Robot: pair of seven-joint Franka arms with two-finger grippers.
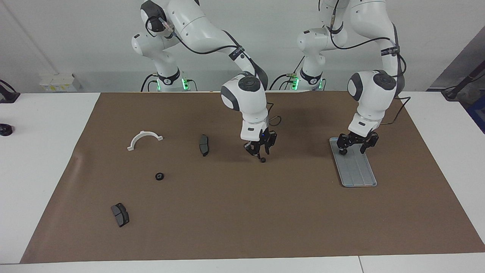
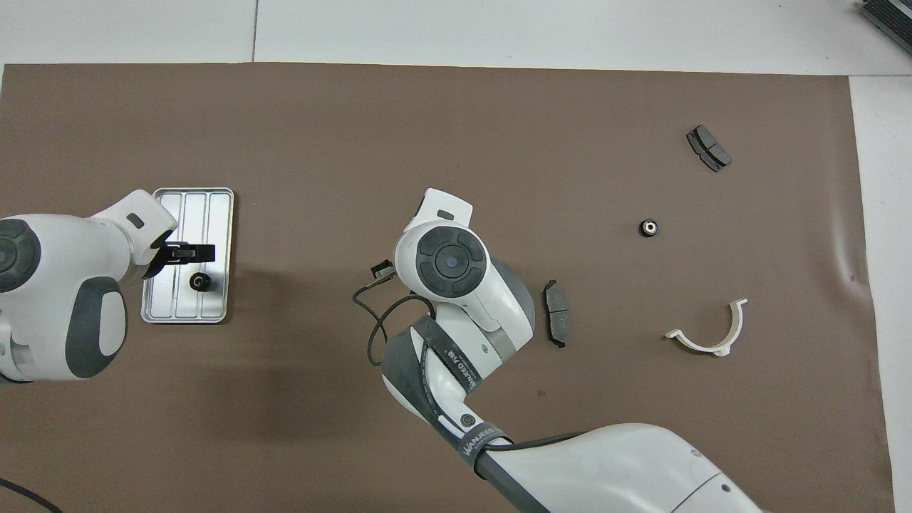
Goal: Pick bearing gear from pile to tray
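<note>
While the left claw point(image 1: 354, 148) hangs over the middle of the tray point(image 1: 359, 172), its fingers stand wide apart and hold nothing; one black gear point(image 1: 343, 152) lies in the tray just under it, and the overhead view shows that gear resting in a groove toward the tray's end nearer to the robots, beside the claw's tips. The tray sits on the brown mat point(image 1: 265, 212) toward the left arm's end of the surface.

The right arm reaches in over the middle of the mat; the right claw point(image 1: 260, 153) points down with a second gear point(image 1: 263, 160) directly below its tips, low on the mat; whether the fingers are spread or closed, and whether they touch that gear, I cannot tell (from overhead the arm's own body covers both).

Toward the right arm's end lie the rest of the loose parts, well apart from one another: a third gear point(image 1: 159, 176) alone on the mat; a white half-ring point(image 1: 144, 139) nearer to the robots than it; one brake pad point(image 1: 204, 145) between the half-ring and the right claw; the other brake pad point(image 1: 120, 214) farthest from the robots of all the parts.
</note>
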